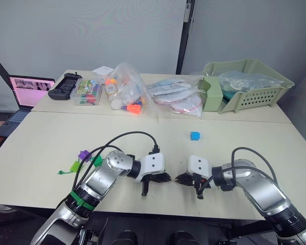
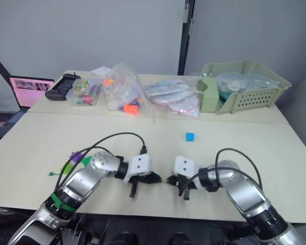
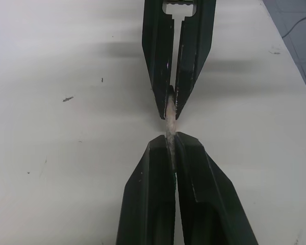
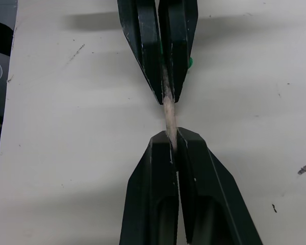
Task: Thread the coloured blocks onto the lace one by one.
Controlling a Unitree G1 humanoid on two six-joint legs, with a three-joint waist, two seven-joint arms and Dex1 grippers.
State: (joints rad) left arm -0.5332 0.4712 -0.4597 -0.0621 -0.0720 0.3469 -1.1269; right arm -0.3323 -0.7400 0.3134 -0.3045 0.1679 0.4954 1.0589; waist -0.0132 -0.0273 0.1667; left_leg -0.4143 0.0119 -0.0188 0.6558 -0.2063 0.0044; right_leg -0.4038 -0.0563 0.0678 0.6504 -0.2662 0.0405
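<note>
Near the front edge of the desk (image 1: 51, 148) my left gripper (image 1: 166, 178) and right gripper (image 1: 179, 178) meet tip to tip, both sets of jaws closed narrow on the stiff tan tip (image 3: 169, 116) of the lace (image 1: 66, 171); each wrist view has the tip bridging the small gap between the two pairs of fingers. Green string trails off to my left, near a purple block (image 1: 83, 154) and a green block (image 1: 96, 160) beside my left arm. Blue block (image 1: 195, 136) sits apart, further up the desk, not yet threaded as far as I can tell. No block visible on the tip between the jaws. Risks: both grips sit on a thin tip, so if one side releases badly during handover the tip could slip or drop to the desk; pulling in opposite directions could bend it; dragging lace could snag on the black cables (image 1: 127, 137) looping over my left arm
</note>
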